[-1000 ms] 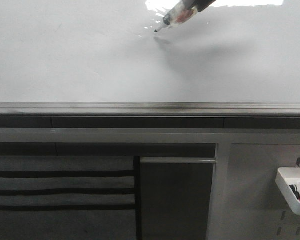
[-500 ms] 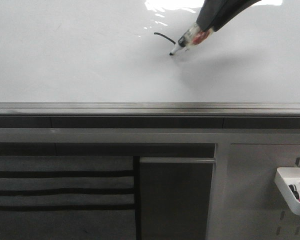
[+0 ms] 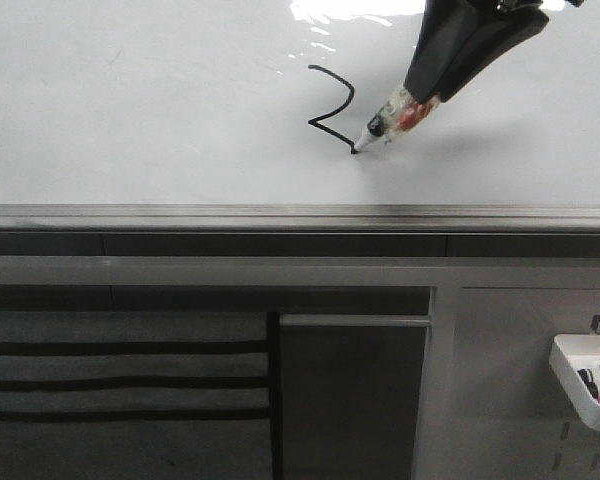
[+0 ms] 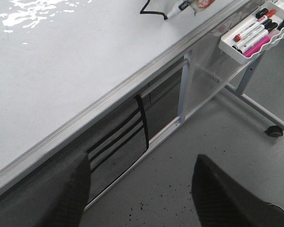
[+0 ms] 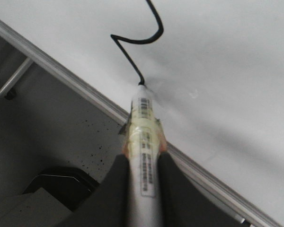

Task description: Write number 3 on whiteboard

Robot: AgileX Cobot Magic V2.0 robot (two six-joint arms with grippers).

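Observation:
The whiteboard [image 3: 130, 110] is a large glossy white board with a grey rail along its near edge. On it is a thin black stroke [image 3: 332, 105]: an upper curve and a slanted line, part of the number 3. My right gripper [image 3: 428, 85] is shut on a marker [image 3: 392, 118] wrapped in tape, its tip touching the board at the stroke's lower end. In the right wrist view the marker [image 5: 143, 142] sits between both fingers, and the stroke [image 5: 137, 42] runs up from its tip. My left gripper [image 4: 139, 189] is open and empty, off the board above the floor.
A white tray [image 3: 585, 375] with several markers hangs at the lower right below the board, also in the left wrist view [image 4: 255, 33]. A grey slatted panel [image 3: 120, 380] and metal frame posts [image 3: 435, 370] stand under the board's rail [image 3: 300, 218].
My right gripper has moved the marker down and right across the board. The black stroke has grown from nothing to an upper curve plus a slanted line.

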